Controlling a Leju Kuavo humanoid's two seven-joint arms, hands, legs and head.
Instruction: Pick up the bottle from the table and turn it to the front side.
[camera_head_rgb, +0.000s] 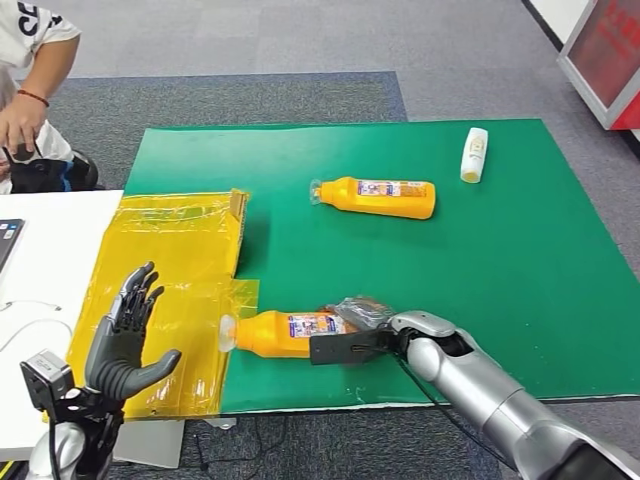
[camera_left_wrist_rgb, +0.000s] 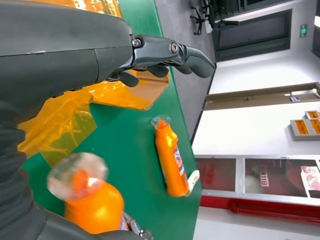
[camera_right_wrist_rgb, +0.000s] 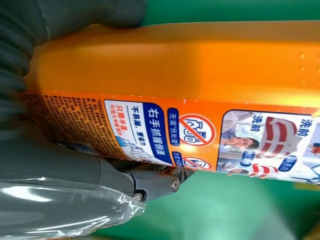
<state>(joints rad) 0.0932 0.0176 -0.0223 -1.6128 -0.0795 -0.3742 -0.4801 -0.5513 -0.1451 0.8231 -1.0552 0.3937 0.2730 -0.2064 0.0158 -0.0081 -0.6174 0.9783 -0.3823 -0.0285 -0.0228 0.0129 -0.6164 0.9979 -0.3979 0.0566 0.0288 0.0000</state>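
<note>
bottle (camera_right_wrist_rgb: 181, 75) label reads 右手抓握侧面, smaller print possibly 不易漏

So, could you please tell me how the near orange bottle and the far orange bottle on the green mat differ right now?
The near orange bottle is gripped by the right robot hand; the far orange bottle lies free, with no hand on it. The near bottle's cap end reaches over the yellow plastic sheet, while the far bottle lies wholly on the green mat. Both lie on their sides with caps pointing the same way, and they look like the same product.
</note>
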